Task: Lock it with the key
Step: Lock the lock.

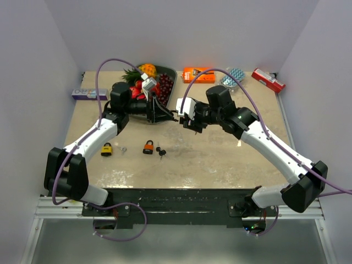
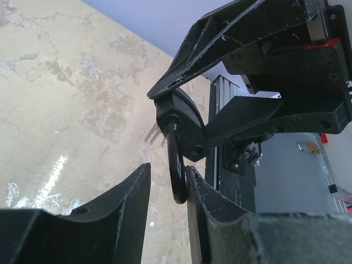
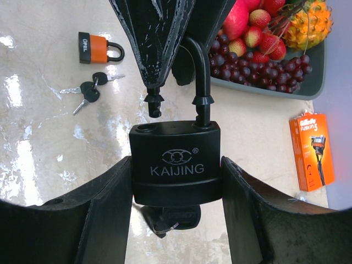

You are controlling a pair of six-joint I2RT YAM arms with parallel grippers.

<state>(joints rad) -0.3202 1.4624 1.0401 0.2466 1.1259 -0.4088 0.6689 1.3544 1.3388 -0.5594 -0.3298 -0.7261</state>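
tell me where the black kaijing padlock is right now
The black padlock fills the right wrist view, held above mid-table: body clamped in the right hand, the left hand straddling its shackle, near the fruit tray.

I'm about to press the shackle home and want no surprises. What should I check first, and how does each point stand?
1. Right gripper clamped on padlock body: ok.
2. Shackle free end over its hole: ok, unseated.
3. Left gripper firm on shackle: not ok, gap beside one finger.
4. Key in the padlock's underside: cannot tell how deep.
5. Orange padlock lying apart on the table: ok.
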